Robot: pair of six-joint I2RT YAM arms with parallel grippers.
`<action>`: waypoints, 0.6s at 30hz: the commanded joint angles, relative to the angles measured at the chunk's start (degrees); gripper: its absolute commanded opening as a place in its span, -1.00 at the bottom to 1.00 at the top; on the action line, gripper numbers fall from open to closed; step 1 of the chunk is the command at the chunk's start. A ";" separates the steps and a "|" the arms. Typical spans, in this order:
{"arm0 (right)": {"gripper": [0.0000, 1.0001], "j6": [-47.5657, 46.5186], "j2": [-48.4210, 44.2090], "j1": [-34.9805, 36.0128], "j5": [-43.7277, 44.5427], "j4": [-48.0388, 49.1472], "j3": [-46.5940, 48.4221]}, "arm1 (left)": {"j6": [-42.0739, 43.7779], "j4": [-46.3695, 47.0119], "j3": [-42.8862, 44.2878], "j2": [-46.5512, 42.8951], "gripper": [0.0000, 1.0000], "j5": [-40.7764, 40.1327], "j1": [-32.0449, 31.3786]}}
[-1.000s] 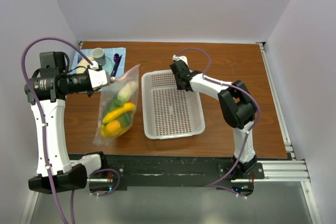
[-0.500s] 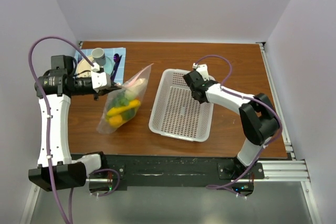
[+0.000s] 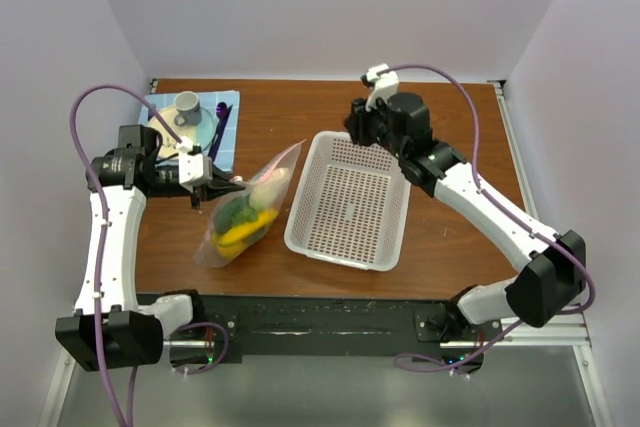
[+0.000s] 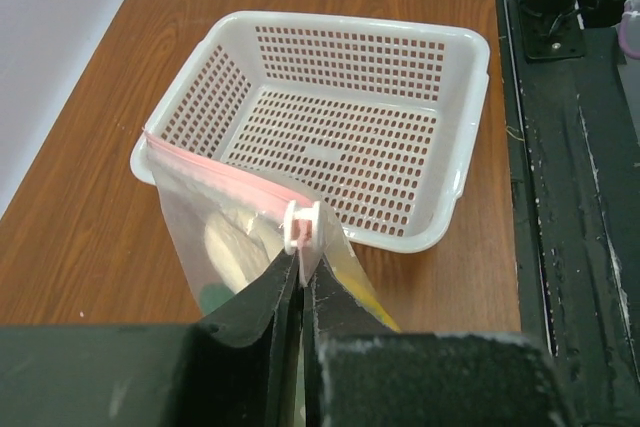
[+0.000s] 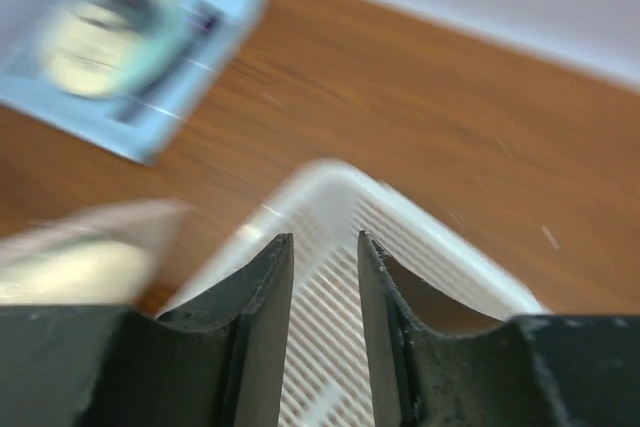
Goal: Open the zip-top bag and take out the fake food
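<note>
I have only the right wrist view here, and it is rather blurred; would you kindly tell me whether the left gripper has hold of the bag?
Observer: Yes, the left gripper is shut on the top edge of the zip-top bag, right at its white slider.
Operator: Thank you. Is the zipper open?
Observer: It does not look so: the pink strip looks closed along the length that the left wrist view shows.
Operator: Is any food in the basket?
Observer: No, the white basket is empty; the fake food sits inside the bag.
</note>
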 commanded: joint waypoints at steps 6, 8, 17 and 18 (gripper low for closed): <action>-0.20 -13.77 10.25 12.79 -29.92 4.70 18.70 | -0.05 0.44 -1.75 -3.88 -0.78 3.28 -0.22; -0.07 -14.56 10.43 13.85 -33.19 5.48 19.06 | -0.49 0.44 -1.39 -3.97 -0.90 2.66 -0.22; 0.07 -20.80 7.97 14.74 -42.87 2.33 16.34 | -1.11 1.15 -0.60 -3.45 -1.00 1.52 -0.22; 0.07 -21.24 7.88 14.82 -43.48 2.06 16.16 | -1.11 1.15 -0.25 -3.36 -1.00 1.52 -0.22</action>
